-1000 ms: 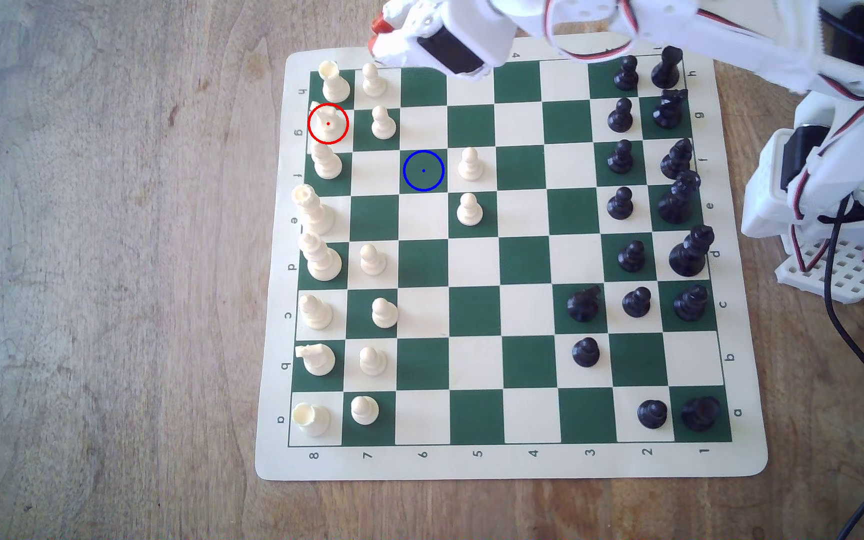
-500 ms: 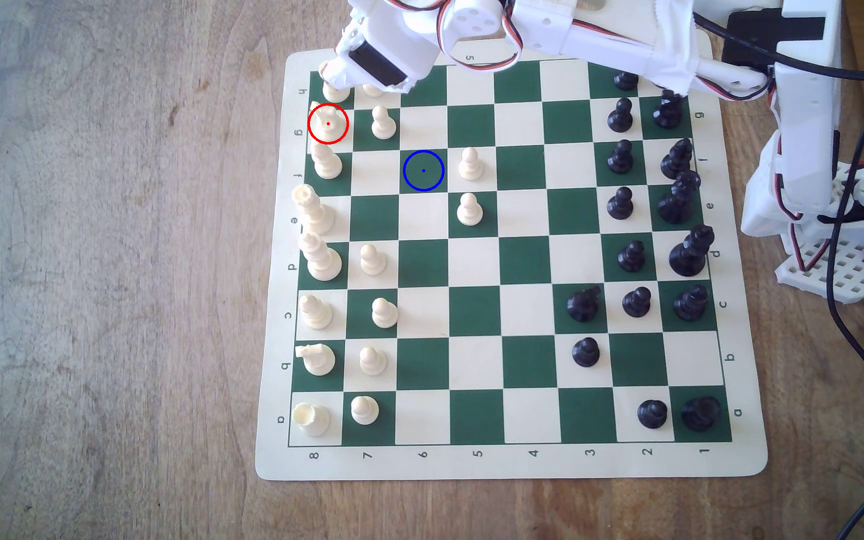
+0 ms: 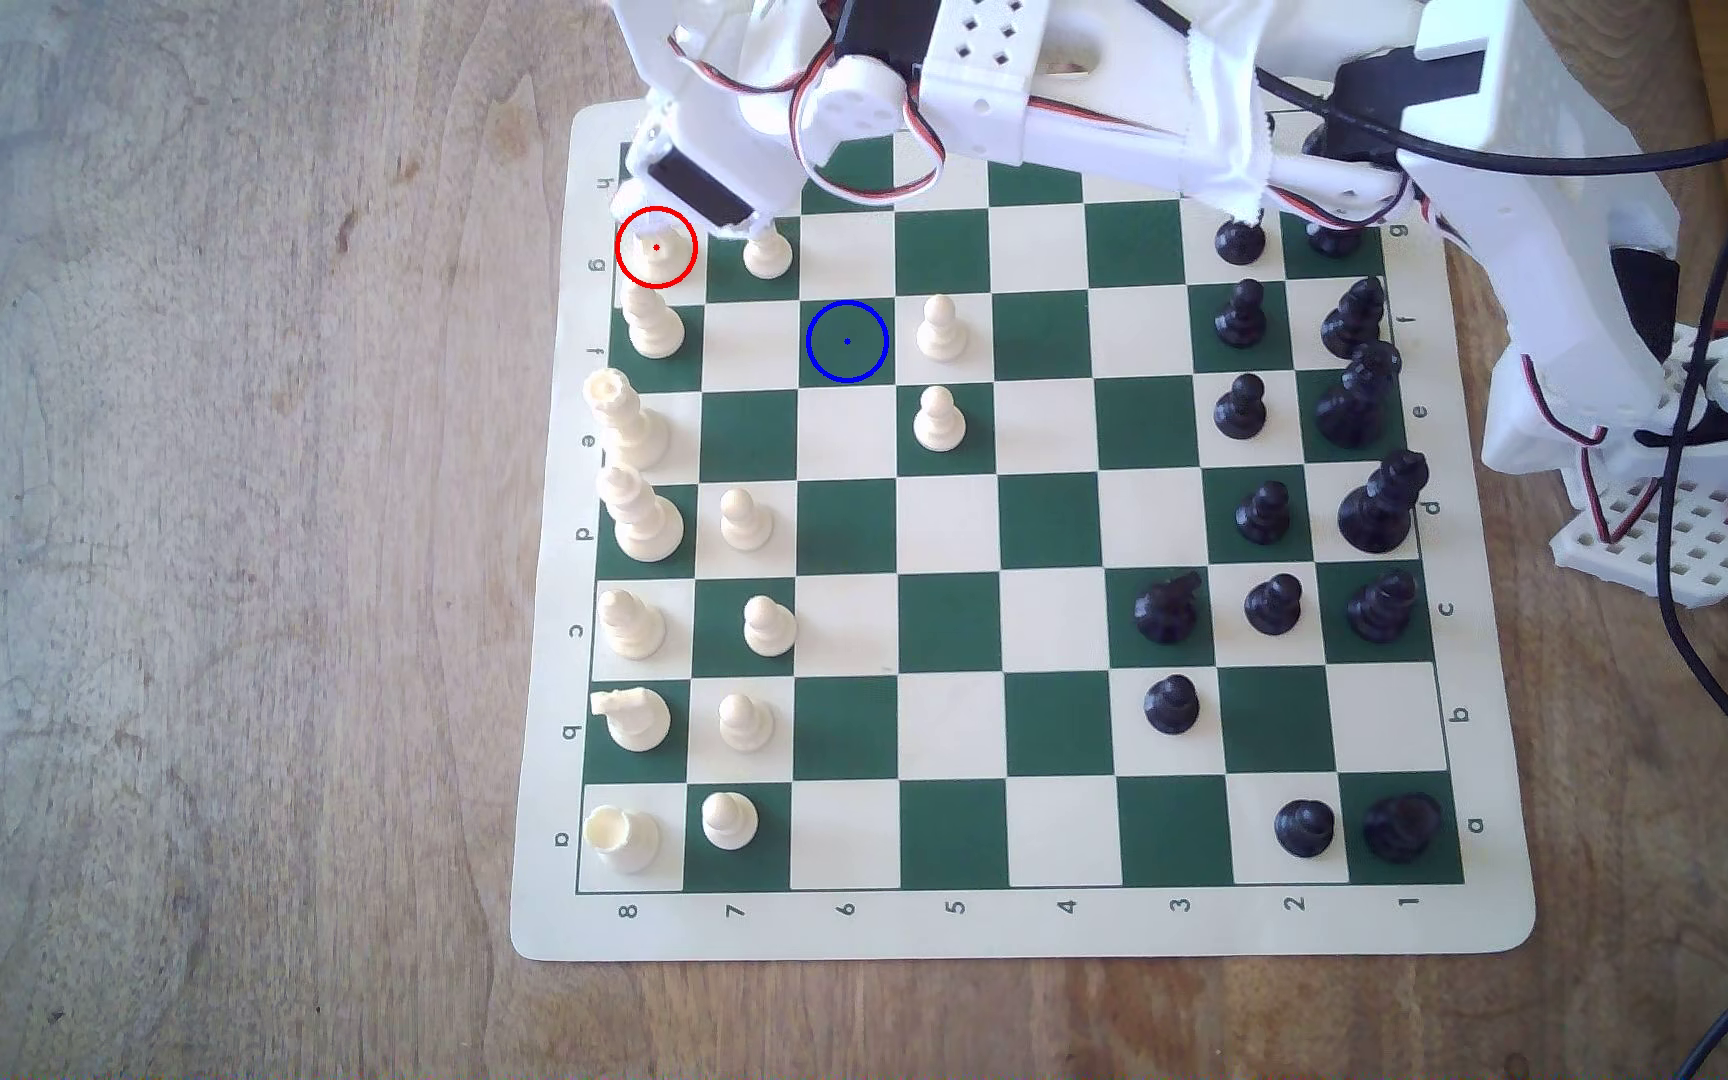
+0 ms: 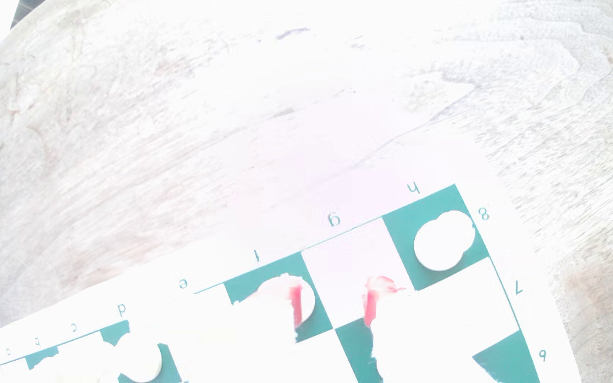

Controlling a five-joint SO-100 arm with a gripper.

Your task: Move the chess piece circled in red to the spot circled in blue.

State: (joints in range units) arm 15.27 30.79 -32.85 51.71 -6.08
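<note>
Wooden table, chessboard mat lying flat on it, ranks and files printed along the border

White arm reaches across the far edge of the board from its base at the exterior view's right, wrist bent down over the corner by files g and h. Likely posed this way to come at the piece from above, since neighbours crowd it on several sides

Gripper — wrist view badly washed out; two red-tipped fingers stand apart with a pale cream square between them. Jaws parted, nothing visibly clasped

Chess piece, the cream knight inside the red ring, stands on g8 at the board's edge, partly covered by the gripper body in the exterior view. In the wrist view it cannot be told from the glare

Cream bishop just beside it on f8, cream pawn just beside on g7: tight quarters, a wide jaw could clip either

The spot, dark green f6 with blue ring, is bare; cream pawn on f5 next to it

Judgement: approach step, grasp not yet made. No containers here; the board squares alone hold the pieces
</note>
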